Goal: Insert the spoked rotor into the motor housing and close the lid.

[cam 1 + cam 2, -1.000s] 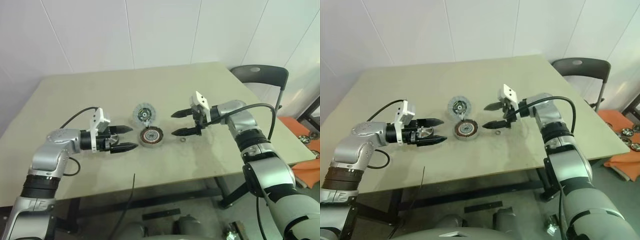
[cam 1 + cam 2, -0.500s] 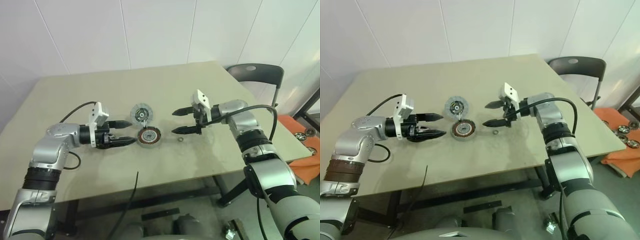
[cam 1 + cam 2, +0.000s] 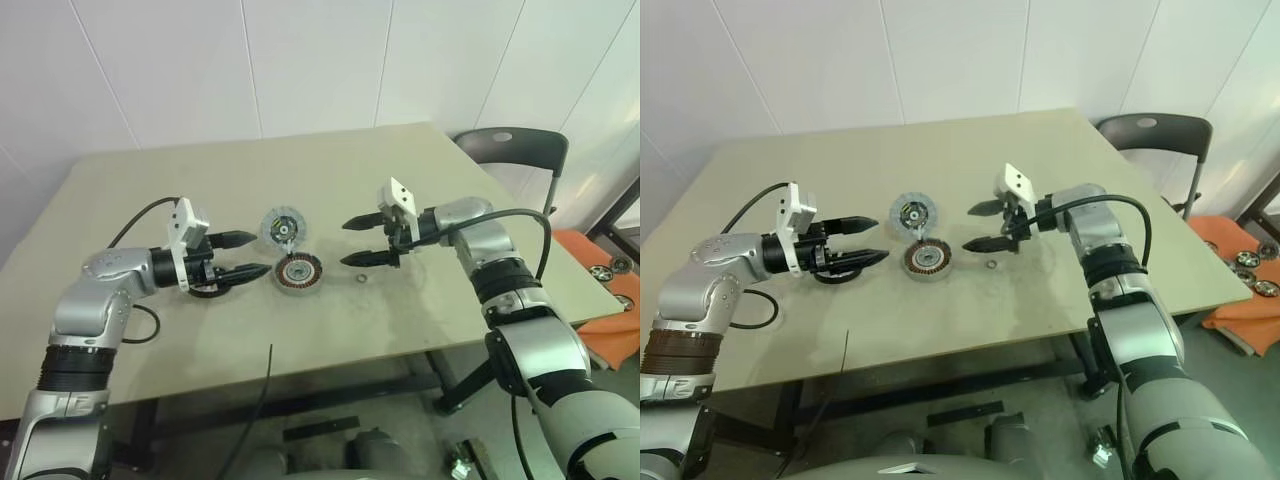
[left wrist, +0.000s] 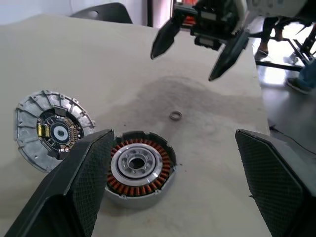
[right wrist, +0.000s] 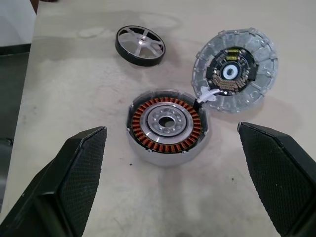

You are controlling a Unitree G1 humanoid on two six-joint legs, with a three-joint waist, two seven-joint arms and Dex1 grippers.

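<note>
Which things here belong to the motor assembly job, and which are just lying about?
Job: black-rimmed spoked rotor; copper-coiled motor housing; ribbed grey lid.
Lying about: small metal ring; chair.

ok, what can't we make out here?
- Spoked rotor: head views, mostly hidden by the left gripper.
- Small ring: too small to identify in any view.
- Motor housing: left wrist view, one edge covered by that gripper's finger.

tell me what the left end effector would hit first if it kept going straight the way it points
Probably the motor housing: the left end effector points across the table at it, open. Its height above the table is unclear, so it might pass over.
</note>
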